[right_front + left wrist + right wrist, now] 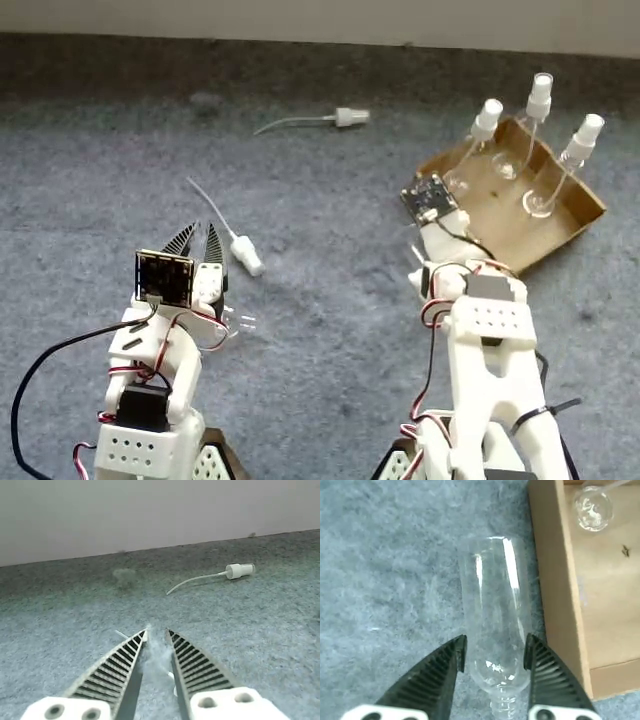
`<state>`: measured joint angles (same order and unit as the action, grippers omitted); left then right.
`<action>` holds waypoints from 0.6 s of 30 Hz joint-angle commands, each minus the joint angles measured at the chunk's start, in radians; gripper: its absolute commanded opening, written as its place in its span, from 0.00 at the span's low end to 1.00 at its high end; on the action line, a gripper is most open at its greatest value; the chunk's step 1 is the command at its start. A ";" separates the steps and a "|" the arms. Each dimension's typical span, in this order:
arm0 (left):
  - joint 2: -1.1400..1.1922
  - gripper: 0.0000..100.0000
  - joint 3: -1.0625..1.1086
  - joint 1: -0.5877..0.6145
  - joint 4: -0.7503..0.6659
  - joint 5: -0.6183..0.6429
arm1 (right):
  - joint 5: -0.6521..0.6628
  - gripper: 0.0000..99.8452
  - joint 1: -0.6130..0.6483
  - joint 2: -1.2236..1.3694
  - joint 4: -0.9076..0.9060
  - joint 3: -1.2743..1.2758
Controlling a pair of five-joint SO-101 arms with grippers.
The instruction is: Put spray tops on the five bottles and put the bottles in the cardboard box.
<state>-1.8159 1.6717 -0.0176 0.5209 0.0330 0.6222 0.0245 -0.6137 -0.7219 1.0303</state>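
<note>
In the box [545, 235], seen from above, three capped bottles [505, 160] stood, their part done. Well away from the box, the left gripper [200, 242] hung beside a loose spray top [247, 256]. Its own camera showed it shut and empty. Just beside the box, the right gripper [495, 647] held its open jaws around a bare bottle [495, 590], probably so it could get a top.

High view: fixed overhead, looking down. Left wrist view: low, facing the far wall [150, 515], shares the spray top [239, 570]. Right wrist view: close, facing down, shares the cardboard box [560, 580] wall
</note>
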 commanded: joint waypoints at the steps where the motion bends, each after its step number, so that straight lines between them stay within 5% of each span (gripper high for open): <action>1: -0.013 0.01 0.002 -0.021 -0.002 0.002 | 0.086 0.17 0.021 0.001 0.079 0.028; 11: -0.013 0.01 0.004 -0.021 -0.002 0.002 | 0.184 0.17 0.035 0.001 0.085 0.050; 18: -0.013 0.01 0.004 -0.021 -0.002 0.000 | 0.181 0.17 0.216 -0.012 -0.097 0.077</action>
<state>-1.8159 1.6732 -0.0176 0.5209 0.0330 0.7910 0.1427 -0.6291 -0.7004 1.1040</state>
